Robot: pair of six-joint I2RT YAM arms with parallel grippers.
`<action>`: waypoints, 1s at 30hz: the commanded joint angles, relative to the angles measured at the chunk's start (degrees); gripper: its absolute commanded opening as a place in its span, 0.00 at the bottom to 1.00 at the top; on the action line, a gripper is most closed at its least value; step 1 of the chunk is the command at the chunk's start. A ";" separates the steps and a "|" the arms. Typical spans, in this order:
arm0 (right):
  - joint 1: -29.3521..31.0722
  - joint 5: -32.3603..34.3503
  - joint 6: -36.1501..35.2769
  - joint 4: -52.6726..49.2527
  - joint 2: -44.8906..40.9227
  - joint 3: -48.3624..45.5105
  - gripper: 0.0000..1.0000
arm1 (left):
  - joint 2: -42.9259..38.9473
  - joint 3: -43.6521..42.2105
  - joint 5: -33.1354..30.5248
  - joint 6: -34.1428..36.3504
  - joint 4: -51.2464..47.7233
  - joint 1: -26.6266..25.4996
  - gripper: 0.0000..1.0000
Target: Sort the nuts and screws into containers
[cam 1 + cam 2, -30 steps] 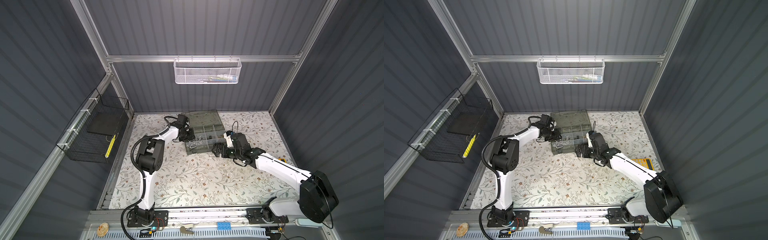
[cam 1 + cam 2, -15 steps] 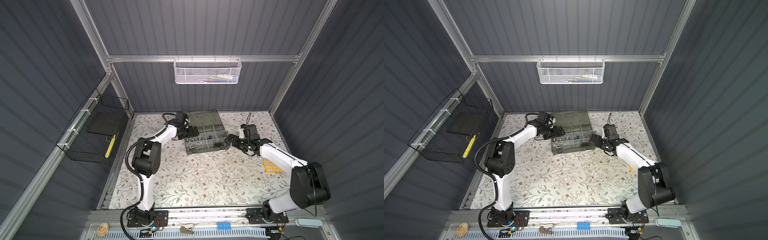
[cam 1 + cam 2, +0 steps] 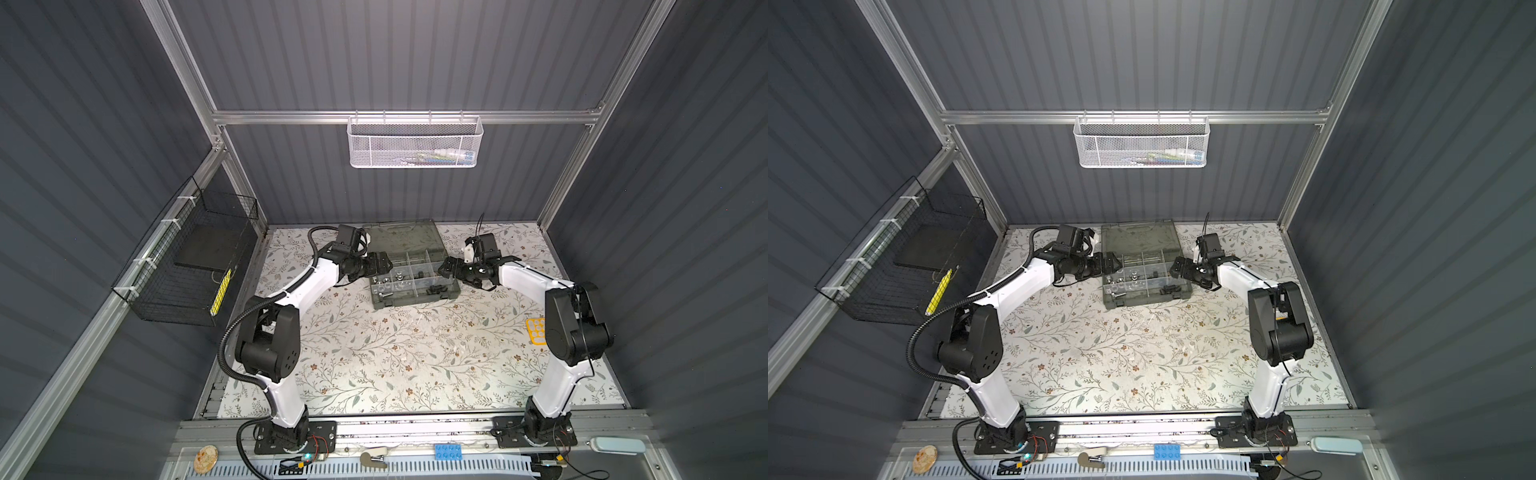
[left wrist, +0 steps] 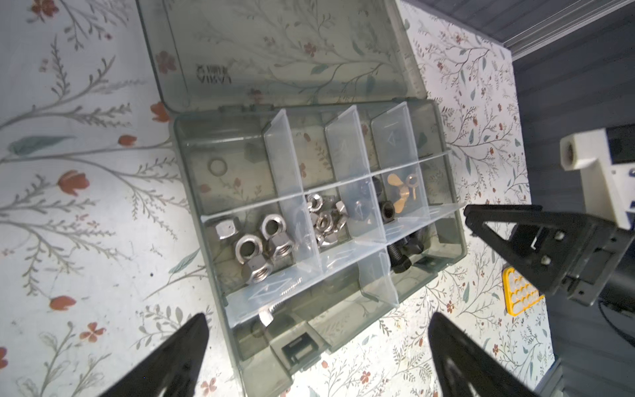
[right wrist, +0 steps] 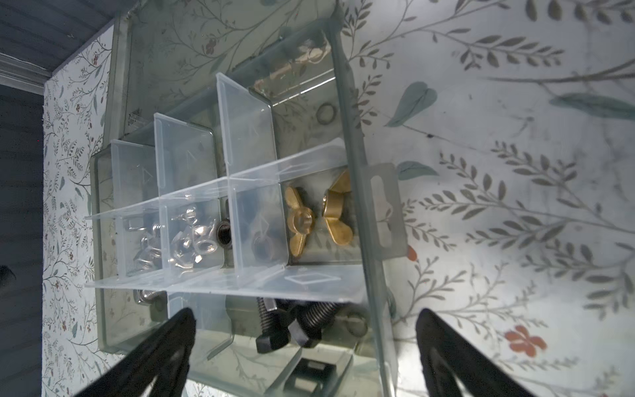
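Note:
The open organiser case lies at the back of the floral mat, its lid flat behind it. Its containers hold the screws and nuts: large silver nuts, small silver nuts, brass wing nuts, a black nut and black bolts. My left gripper hovers open and empty at the case's left end. At the right end my right gripper is open too, and empty.
A white mesh basket hangs on the back wall and a black wire basket on the left wall. A yellow grid piece lies on the mat by the right arm. A blue brick sits on the front rail.
My left jaws have opened wide beside the case. My right gripper has moved from the case's front right corner back to its right end, with the elbow drawn inward from the right.

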 commanded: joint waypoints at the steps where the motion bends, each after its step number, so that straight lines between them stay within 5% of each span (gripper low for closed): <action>1: 0.35 -3.57 -0.95 -1.38 0.75 0.73 0.99 | -1.78 -2.52 1.15 -1.39 1.59 0.68 1.00; 30: 6.48 -3.51 6.70 4.25 -7.31 -9.60 0.99 | -6.00 -4.73 0.37 -1.55 1.12 3.13 1.00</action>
